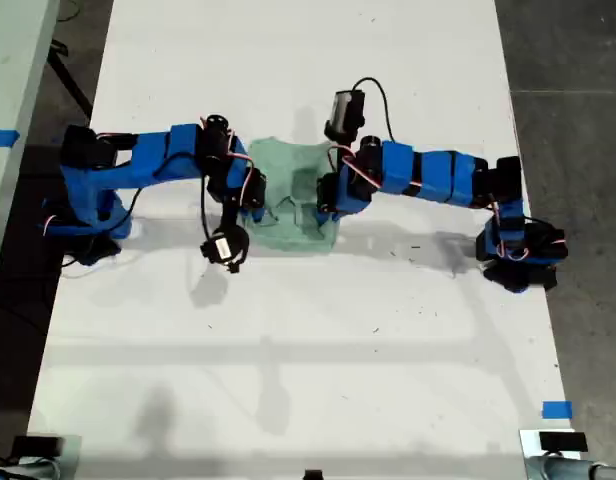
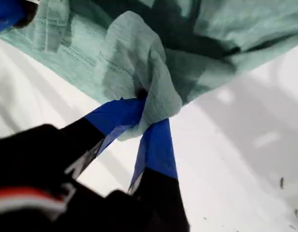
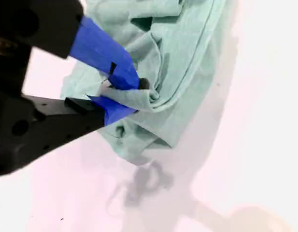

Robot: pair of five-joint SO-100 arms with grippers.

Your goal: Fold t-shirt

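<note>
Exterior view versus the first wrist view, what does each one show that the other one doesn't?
Only the exterior view shows both blue arms whole, the blue tape marker near its lower right corner, and the t-shirt's bunched outline between the arms. Only the first wrist view shows my first gripper close up, its blue fingers pinching a gathered fold of cloth. Both share the mint-green t-shirt and the white surface under it.

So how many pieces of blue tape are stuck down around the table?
2 visible: one blue tape piece at the exterior view's left edge, another near its lower right corner. The arms could hide more.
</note>
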